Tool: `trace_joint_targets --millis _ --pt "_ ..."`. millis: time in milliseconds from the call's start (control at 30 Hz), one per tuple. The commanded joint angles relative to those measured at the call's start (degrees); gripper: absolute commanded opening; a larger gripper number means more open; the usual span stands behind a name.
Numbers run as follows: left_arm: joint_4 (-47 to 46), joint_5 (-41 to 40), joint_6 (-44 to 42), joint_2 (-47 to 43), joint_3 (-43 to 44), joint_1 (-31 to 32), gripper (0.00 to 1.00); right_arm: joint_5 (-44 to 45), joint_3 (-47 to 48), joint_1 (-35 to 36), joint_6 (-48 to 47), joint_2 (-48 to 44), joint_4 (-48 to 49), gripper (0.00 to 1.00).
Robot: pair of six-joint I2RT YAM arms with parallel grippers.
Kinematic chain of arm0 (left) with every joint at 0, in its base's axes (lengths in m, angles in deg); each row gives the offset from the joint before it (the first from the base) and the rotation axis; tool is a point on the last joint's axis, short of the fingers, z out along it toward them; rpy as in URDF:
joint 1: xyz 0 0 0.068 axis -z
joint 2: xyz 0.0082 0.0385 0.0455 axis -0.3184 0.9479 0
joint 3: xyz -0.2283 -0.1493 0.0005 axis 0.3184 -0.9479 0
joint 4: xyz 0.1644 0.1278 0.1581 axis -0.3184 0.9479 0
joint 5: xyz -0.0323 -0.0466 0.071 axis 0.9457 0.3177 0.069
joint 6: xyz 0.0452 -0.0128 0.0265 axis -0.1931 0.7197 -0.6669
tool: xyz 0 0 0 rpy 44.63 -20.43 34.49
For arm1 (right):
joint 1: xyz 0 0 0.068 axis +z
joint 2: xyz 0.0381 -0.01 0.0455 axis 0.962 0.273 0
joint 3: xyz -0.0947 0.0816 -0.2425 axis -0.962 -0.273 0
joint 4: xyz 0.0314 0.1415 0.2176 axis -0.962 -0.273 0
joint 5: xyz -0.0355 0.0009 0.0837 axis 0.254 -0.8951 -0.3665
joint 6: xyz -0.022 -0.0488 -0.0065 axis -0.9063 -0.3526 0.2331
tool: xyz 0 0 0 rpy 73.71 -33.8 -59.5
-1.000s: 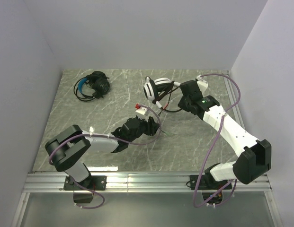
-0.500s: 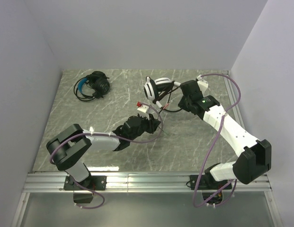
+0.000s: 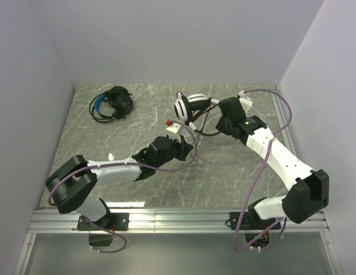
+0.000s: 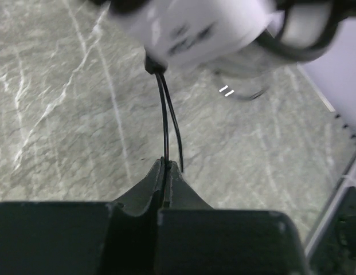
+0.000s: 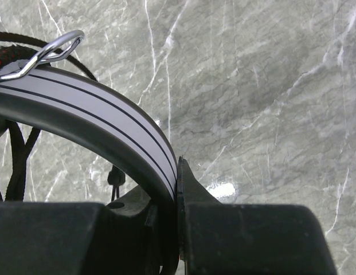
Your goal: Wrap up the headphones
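While the right hand (image 5: 176, 172) clamps the white, black-striped plastic headband of the white over-ear headset with black ear pads (image 3: 188, 106), holding it over the far middle of the grey marble-patterned surface (image 3: 80, 149), the left hand (image 4: 166, 166) pinches that headset's long thin black cable (image 4: 164, 114) between fingers pressed together. Gripping the band firmly appears to give the other arm a fixed frame to draw the cable taut against and wind it around, though that is a judgement from the grips alone. Two strands drop from the white ear cup in the left wrist view: one runs into the fingers, the other hangs just beside them. Two headsets are on show: the white one in hand, and a black over-ear headset with a blue headband (image 3: 113, 103) lying in the far left corner, well apart, its cable bunched beside it. Two arms work the scene, and both hands are closed on the white headset.
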Motion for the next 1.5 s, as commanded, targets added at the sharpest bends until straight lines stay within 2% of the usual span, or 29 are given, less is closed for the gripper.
trace_joint_targets --millis 0,333,633,833,1000,1133,1267,1467 --pt "5.86 2.82 1.67 -4.07 4.04 -0.11 0.00 -0.06 2.90 -0.36 1.79 -3.03 5.33 0.00" --pt "14.84 8.79 2.11 -12.94 4.58 -0.37 0.01 2.31 2.81 -0.79 2.14 -1.10 5.77 0.00" --pt "16.95 16.61 4.31 -18.84 3.78 -0.37 0.00 4.42 0.27 -0.88 3.10 -1.18 8.23 0.00" --pt "21.78 19.51 4.48 -22.62 6.06 -0.46 0.00 5.39 -0.35 -0.97 2.84 0.48 8.58 0.00" --pt "21.70 19.25 5.80 -24.99 6.07 -0.55 0.00 5.48 -1.84 -0.88 2.84 1.63 9.64 0.00" --pt "20.29 21.01 7.38 -24.47 7.90 -1.25 0.01 4.60 -3.60 -0.88 3.02 2.59 11.13 0.00" --pt "21.70 19.43 8.35 -22.45 10.72 -2.30 0.00 4.95 -4.83 -0.44 2.67 4.00 11.05 0.00" --pt "17.50 20.48 14.57 -19.64 11.34 -6.43 0.00 4.60 -9.05 0.17 2.93 4.97 13.06 0.00"
